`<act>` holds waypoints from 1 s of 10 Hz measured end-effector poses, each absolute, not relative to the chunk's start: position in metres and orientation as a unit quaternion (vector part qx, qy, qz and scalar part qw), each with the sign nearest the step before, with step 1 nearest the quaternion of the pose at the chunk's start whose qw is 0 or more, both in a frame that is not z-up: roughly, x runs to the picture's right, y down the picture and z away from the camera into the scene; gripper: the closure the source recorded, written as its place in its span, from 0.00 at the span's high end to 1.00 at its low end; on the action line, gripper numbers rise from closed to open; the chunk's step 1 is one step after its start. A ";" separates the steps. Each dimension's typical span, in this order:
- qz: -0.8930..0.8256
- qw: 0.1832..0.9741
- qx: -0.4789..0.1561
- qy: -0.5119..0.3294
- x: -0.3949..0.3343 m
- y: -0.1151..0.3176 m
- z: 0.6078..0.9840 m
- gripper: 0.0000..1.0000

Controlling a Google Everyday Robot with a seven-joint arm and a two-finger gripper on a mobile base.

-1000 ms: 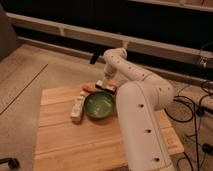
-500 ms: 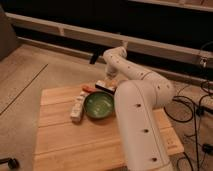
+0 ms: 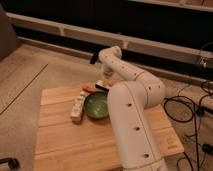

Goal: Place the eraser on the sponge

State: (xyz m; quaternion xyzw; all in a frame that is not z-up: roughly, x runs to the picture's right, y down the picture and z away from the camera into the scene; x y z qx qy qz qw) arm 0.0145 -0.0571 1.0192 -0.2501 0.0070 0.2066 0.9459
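My white arm reaches over the wooden table [image 3: 60,140] to its far edge and bends down there. The gripper [image 3: 105,79] hangs at the arm's end, just above a small black-and-white block, the eraser [image 3: 102,85], which is at the table's back edge behind the green bowl. Whether the gripper touches the eraser I cannot tell. The sponge is hidden from this view.
A round green bowl [image 3: 96,105] sits mid-table against my arm. A whitish bar-shaped box [image 3: 77,105] lies left of the bowl, and a thin orange-red stick [image 3: 89,89] lies behind it. Cables [image 3: 192,107] trail on the floor at the right.
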 end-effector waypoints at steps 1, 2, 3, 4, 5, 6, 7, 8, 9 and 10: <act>0.214 0.940 -0.265 -0.007 0.008 -0.049 1.025 0.65; 0.221 0.935 -0.278 -0.018 0.004 -0.042 1.029 0.65; 0.226 0.929 -0.292 -0.026 0.001 -0.033 1.034 0.65; 0.229 0.925 -0.302 -0.028 0.002 -0.026 1.037 0.65; 0.231 0.920 -0.317 -0.025 0.006 -0.015 1.043 0.63; 0.231 0.918 -0.321 -0.022 0.009 -0.012 1.046 0.58; 0.228 0.919 -0.322 -0.019 0.011 -0.013 1.049 0.49; 0.220 0.921 -0.321 -0.013 0.012 -0.014 1.051 0.38; 0.212 0.924 -0.319 -0.007 0.013 -0.017 1.052 0.26; 0.207 0.926 -0.316 -0.003 0.014 -0.021 1.052 0.17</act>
